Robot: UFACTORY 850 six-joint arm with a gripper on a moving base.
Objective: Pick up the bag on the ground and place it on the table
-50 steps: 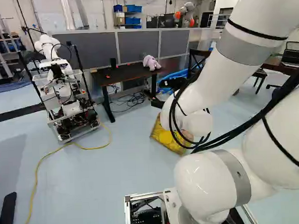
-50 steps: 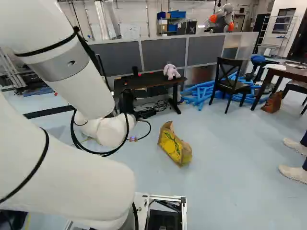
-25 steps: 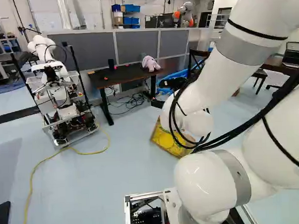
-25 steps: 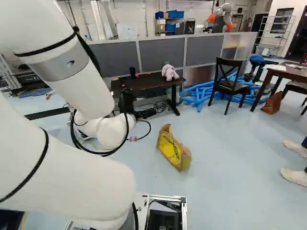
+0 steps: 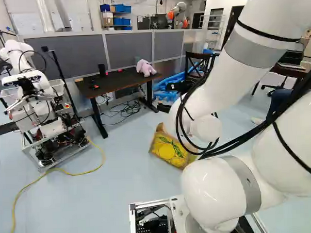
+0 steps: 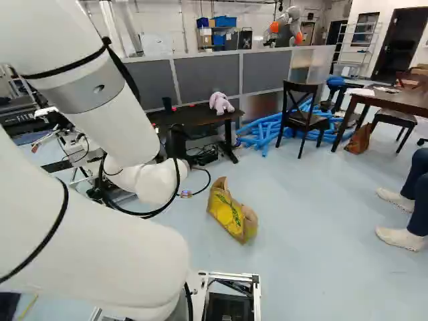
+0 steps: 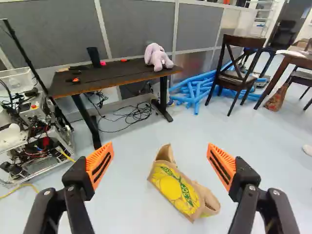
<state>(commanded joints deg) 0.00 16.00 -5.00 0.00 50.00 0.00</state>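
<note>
On flr, 1 yel/brn bag

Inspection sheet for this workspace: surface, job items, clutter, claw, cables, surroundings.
Surface: black-topped table holds a dark tumbler, lilac plush animal and small oddments.
Job items: brown paper bag with yellow print on the floor, short of the table.
Clutter: blue tubes heaped on the floor beyond the table's end.
Claw: open, nothing gripped.
Cables: black tangle by the table's legs; yellow cable beside another robot.
Surroundings: grey partition behind the table; dark wooden chair.
</note>
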